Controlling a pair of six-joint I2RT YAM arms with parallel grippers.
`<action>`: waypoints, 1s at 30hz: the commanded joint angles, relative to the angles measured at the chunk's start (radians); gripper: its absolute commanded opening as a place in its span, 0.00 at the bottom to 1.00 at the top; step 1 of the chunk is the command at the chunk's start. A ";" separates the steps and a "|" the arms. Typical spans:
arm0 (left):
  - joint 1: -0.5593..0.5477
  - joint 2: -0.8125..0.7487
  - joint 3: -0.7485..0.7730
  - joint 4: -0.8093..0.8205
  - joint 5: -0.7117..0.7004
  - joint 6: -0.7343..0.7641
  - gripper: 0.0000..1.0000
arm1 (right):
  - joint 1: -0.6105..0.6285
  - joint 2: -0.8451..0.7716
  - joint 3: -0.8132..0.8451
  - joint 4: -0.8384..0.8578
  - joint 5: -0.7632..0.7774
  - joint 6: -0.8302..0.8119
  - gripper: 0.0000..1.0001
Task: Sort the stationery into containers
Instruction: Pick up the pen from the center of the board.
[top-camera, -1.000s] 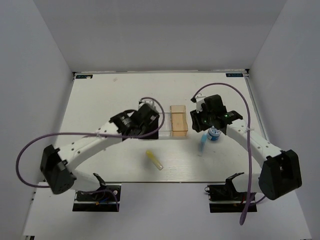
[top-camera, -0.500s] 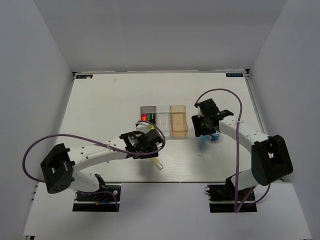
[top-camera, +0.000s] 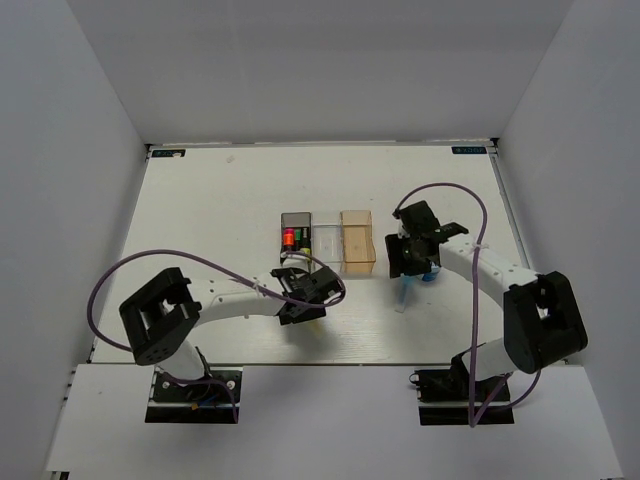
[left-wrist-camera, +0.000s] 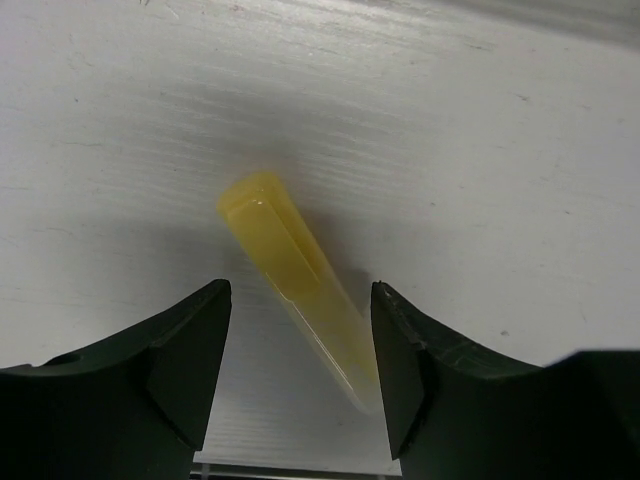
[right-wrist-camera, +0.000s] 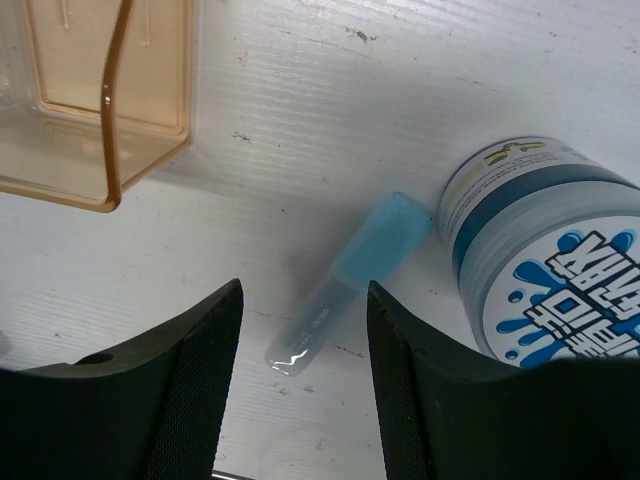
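Three joined bins stand mid-table: smoky dark grey (top-camera: 296, 222), clear (top-camera: 326, 240), orange (top-camera: 357, 245). The dark bin holds highlighters with pink and green showing (top-camera: 291, 237). My left gripper (top-camera: 303, 306) is open, low over the yellow highlighter (left-wrist-camera: 298, 285), which lies on the table between its fingers (left-wrist-camera: 190, 350). My right gripper (top-camera: 405, 262) is open over the light blue tube (right-wrist-camera: 345, 282), which lies flat and also shows in the top view (top-camera: 403, 294). The blue-white tub (right-wrist-camera: 550, 250) stands just right of the tube. The orange bin's corner (right-wrist-camera: 110, 110) is to the upper left.
White walls enclose the table on three sides. Purple cables loop from both arms. The arm bases stand at the near edge.
My left gripper has left the bins, moved toward the near edge and come down over the yellow highlighter. My right gripper has lowered over the blue tube.
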 joint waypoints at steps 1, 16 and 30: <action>-0.005 0.031 0.014 0.010 -0.024 -0.106 0.68 | -0.009 -0.053 0.003 0.003 -0.025 0.024 0.56; -0.079 0.133 0.030 -0.045 -0.025 -0.245 0.15 | -0.054 -0.125 0.011 -0.005 -0.106 0.025 0.56; -0.131 0.053 0.470 -0.273 -0.203 0.138 0.00 | -0.078 -0.220 0.014 -0.015 -0.337 -0.213 0.00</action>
